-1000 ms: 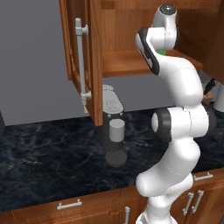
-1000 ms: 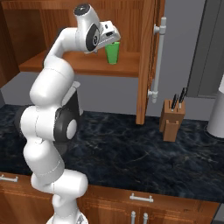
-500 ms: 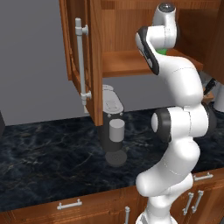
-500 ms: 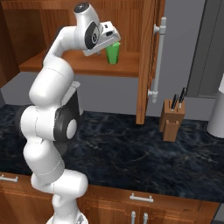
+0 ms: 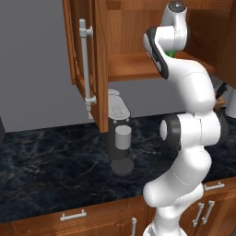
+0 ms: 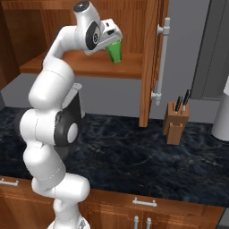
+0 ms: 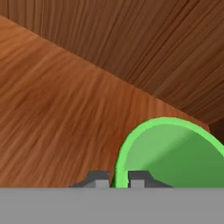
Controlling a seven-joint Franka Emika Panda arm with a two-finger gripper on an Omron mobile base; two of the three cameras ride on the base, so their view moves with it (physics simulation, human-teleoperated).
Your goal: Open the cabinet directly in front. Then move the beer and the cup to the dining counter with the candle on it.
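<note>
Black marble table (image 6: 134, 156) below open cabinet (image 6: 150, 58). Tool (image 7: 114, 180) clamped on rim of green cup (image 6: 115, 49), cup tilted just above cabinet shelf (image 6: 85, 67), right of arm. Knife block (image 6: 175, 121) on table, right.

White glossy arm (image 6: 49, 116), built of fat rounded segments that bulge like stacked capsules. Dark grey discs cap the joints, one big one at the elbow (image 6: 67, 129), another on the wrist (image 6: 91, 35). A grey round cap tops the uppermost link (image 5: 177, 6). The pale hand block (image 6: 109, 32) is boxy, and two small dark grey finger tips (image 7: 100, 178) are squared off.
</note>
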